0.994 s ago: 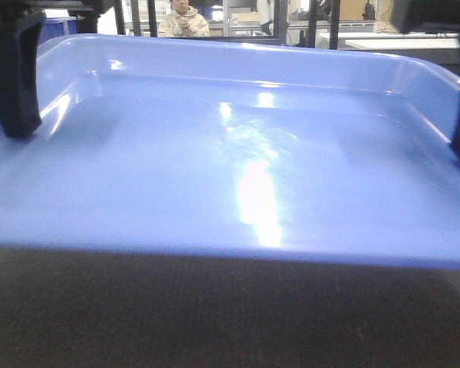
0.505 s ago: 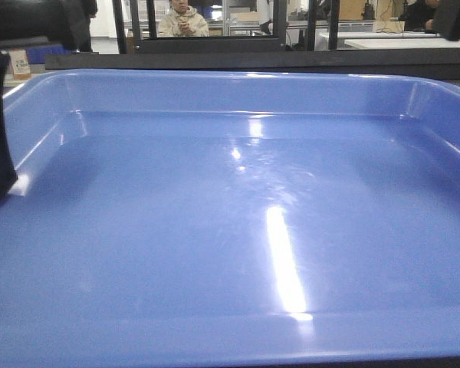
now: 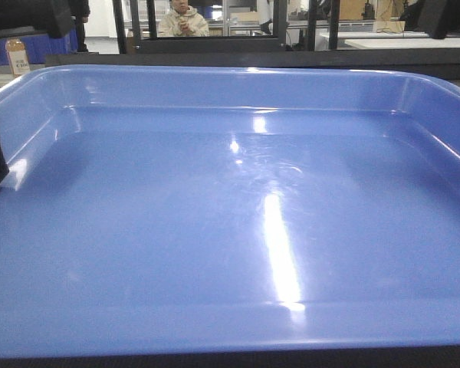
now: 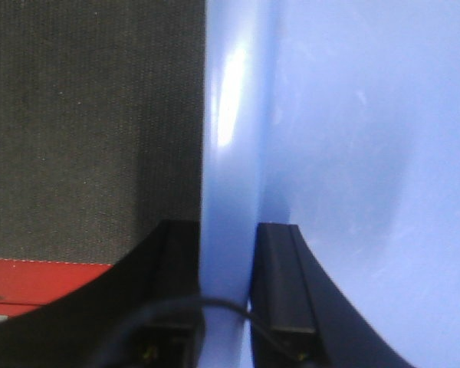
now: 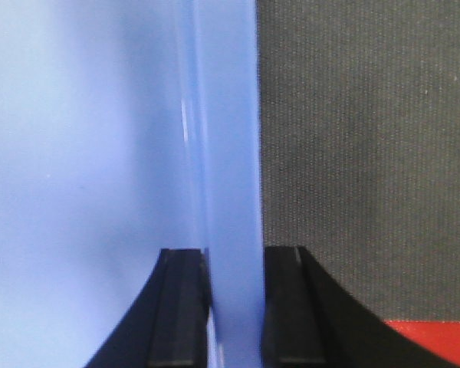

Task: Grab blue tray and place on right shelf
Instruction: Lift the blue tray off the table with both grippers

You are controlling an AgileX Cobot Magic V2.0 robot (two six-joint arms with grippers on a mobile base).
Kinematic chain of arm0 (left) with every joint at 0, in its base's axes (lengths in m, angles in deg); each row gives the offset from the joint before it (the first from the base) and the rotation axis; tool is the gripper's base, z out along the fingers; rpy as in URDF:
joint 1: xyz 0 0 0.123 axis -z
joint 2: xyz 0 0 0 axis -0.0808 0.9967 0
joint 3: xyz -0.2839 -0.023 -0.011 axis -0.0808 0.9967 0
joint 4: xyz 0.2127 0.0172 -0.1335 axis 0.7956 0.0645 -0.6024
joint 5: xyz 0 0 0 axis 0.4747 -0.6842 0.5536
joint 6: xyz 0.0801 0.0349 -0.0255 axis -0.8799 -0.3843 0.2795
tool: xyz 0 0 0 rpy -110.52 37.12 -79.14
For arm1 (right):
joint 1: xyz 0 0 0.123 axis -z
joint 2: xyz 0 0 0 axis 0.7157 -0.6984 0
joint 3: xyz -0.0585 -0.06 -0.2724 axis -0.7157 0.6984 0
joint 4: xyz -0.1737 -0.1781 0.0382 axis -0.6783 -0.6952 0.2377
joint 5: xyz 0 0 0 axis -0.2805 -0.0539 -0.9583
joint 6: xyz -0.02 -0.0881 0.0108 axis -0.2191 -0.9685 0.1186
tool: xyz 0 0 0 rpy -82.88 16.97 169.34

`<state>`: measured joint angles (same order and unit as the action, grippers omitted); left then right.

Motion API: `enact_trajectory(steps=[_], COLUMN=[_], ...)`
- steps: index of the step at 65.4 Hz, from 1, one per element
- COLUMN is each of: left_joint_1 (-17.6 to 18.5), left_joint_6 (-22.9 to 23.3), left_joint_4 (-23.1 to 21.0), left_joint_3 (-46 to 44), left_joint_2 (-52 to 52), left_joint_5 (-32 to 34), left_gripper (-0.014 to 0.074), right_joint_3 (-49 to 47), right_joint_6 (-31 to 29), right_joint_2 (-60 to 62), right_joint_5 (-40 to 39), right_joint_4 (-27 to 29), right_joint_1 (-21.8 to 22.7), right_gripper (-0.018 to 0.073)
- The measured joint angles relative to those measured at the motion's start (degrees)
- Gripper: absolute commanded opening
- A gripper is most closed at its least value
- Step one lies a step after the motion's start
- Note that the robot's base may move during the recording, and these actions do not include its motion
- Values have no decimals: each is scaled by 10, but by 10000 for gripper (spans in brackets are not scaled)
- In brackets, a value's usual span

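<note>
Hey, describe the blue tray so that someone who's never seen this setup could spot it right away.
Find the dark grey woven table; over it, filling the front view, is the blue tray. It is wide, shallow, glossy pale periwinkle plastic with rounded corners and low sloped walls. Nothing else has its side rims pinched by the left claw and the right claw.
</note>
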<state>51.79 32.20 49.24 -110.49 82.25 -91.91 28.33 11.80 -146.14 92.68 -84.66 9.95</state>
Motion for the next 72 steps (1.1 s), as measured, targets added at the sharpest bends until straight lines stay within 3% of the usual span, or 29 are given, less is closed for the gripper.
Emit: enact_trajectory(steps=[72], left_joint_1=[0], left_joint_6=[0], left_joint_4=[0], left_joint_3=[0], left_joint_2=[0], left_joint_5=[1], left_gripper=[2], right_joint_3=[0], right_joint_6=[1], right_joint_2=[0], right_joint_5=[0], right_joint_4=[-2], right_joint_1=[0], right_gripper=[219])
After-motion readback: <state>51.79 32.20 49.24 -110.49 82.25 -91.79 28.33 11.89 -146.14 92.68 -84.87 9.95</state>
